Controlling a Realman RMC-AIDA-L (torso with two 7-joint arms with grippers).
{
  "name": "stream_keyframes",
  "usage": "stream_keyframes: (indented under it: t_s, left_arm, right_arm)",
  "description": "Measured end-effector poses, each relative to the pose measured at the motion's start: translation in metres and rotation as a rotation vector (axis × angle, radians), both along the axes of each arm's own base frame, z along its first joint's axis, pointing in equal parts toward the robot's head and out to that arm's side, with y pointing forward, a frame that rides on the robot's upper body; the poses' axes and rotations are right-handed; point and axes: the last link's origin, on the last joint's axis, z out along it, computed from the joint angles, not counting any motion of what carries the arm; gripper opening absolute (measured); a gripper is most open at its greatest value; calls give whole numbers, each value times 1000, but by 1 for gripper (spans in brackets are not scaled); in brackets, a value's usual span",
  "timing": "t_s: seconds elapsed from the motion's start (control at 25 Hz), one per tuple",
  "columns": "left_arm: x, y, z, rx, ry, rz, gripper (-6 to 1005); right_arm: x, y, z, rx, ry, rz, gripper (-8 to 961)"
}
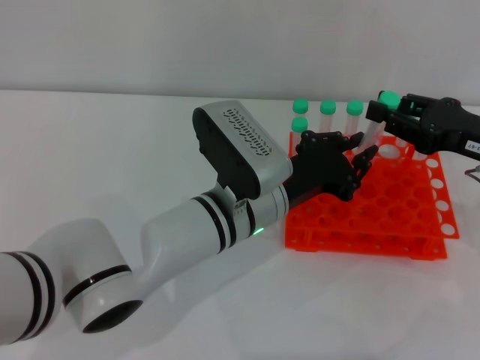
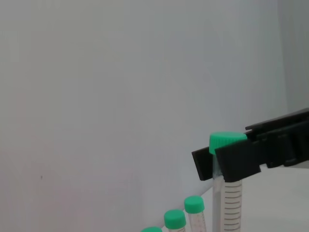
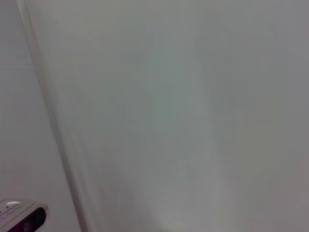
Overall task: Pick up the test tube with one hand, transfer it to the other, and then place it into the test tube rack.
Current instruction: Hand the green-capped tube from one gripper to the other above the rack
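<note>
The handover is under way at the upper right of the head view: the right gripper (image 1: 391,114) is closing its fingers just under the green cap of the test tube (image 1: 375,129), above the test tube rack (image 1: 375,225). The left gripper (image 1: 360,161) still has its fingers closed on the tube's lower end. Next, the right arm needs to stand the tube upright over a free hole.

Standing upright in the upper middle of the head view, four spare green-capped tubes (image 1: 328,107), three lining up in a row and the fourth sitting just below the leftmost one. Showing again along the bottom edge of the left wrist view, three of those caps, the lowest being cut off by the frame. Spreading across the lower part, a white table (image 1: 112,150). Filling the top strip, a pale grey wall (image 1: 150,45). Possibly filling the right wrist view too, though hard telling.
</note>
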Motion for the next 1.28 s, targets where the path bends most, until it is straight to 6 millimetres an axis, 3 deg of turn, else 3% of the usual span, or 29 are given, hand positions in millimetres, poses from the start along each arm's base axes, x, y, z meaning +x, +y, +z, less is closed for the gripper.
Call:
stream_keyframes:
  t_s: [0.12, 0.32, 1.28]
  left_arm:
    - [0, 0, 0, 1, 1, 0, 200]
    - [-1, -1, -1, 18, 25, -27, 205]
    - [-12, -9, -1, 83, 92, -81, 252]
  right_arm:
    - [1, 1, 0, 5, -4, -7, 378]
    - [2, 2, 0, 8, -12, -18, 289]
    - [6, 5, 6, 33, -19, -33, 225]
